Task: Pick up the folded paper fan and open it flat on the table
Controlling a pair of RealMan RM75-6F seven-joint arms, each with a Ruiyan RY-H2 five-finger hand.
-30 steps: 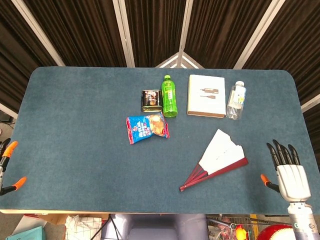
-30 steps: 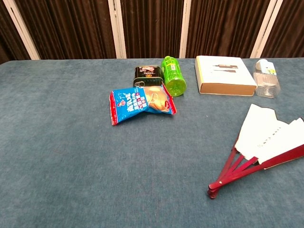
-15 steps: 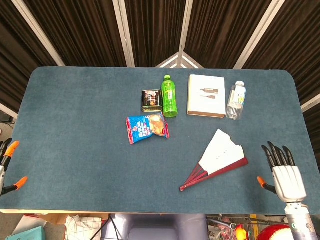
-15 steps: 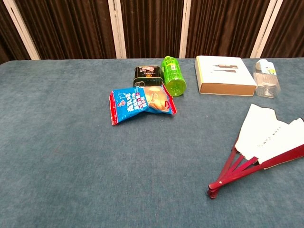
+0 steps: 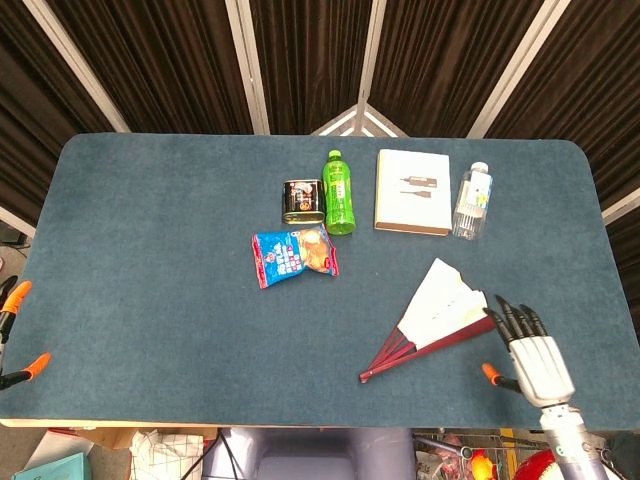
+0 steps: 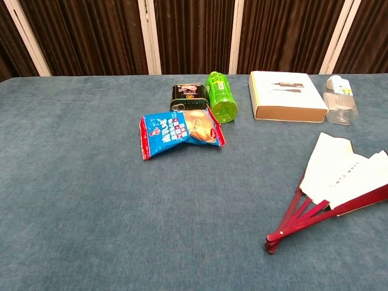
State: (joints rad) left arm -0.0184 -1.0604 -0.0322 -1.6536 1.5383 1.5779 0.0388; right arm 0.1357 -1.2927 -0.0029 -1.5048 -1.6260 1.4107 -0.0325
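Since a second ago my right hand [image 5: 530,352] has moved leftward and down through the air and is now still above the worktop [image 5: 150,290] by the paper fan [image 5: 440,318], dark fingertips [image 5: 508,318] over the fan's red outer rib; whether they touch it I cannot tell. That hand holds nothing, fingers straight and a little apart, thumb out to the side. Nothing else has shifted.

By size after the blue worktop: the fan lies partly spread on the right side, white leaf toward the far edge, red ribs meeting at a pivot nearer me. Behind it lies a flat white box [image 5: 412,191], closed, contents hidden. Left of centre lies a blue snack bag [image 5: 294,256], sealed. A green bottle [image 5: 339,192] lies on its side with a dark tin [image 5: 302,200] touching it on the left. A clear bottle [image 5: 472,200] lies right of the box.

My left hand [image 5: 14,335] shows only as orange-tipped fingers at the left edge; its state I cannot tell. Only the head view shows either hand; the chest view shows the fan's pivot more plainly.
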